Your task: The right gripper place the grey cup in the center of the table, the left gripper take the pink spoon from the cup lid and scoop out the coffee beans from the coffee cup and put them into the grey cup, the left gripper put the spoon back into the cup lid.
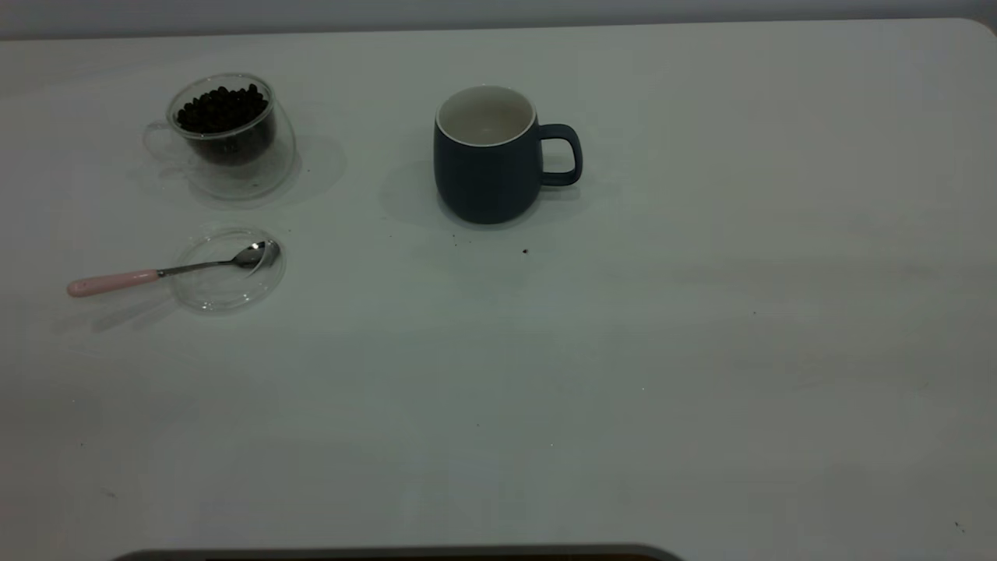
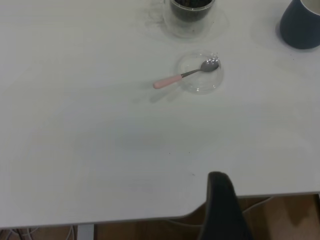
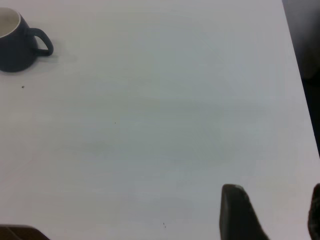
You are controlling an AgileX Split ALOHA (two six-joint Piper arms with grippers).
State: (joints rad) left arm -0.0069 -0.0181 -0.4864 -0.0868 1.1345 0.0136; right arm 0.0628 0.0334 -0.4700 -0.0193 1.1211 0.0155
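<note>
The grey cup (image 1: 489, 156) stands upright and empty near the table's middle, handle to the right; it also shows in the left wrist view (image 2: 301, 24) and the right wrist view (image 3: 17, 42). The coffee cup (image 1: 226, 132), filled with coffee beans (image 1: 221, 107), stands at the far left. The pink spoon (image 1: 167, 271) lies with its bowl in the cup lid (image 1: 228, 269), in front of the coffee cup, handle sticking out left. The left gripper (image 2: 270, 200) hangs over the table's near edge, far from the spoon (image 2: 185, 75), with one finger (image 2: 222, 205) showing and nothing beside it. The right gripper (image 3: 272, 205) is open and empty over bare table.
The white table (image 1: 701, 351) has a few dark specks (image 1: 525, 251) in front of the grey cup. Its near edge and the floor below show in the left wrist view (image 2: 150, 220). Neither arm shows in the exterior view.
</note>
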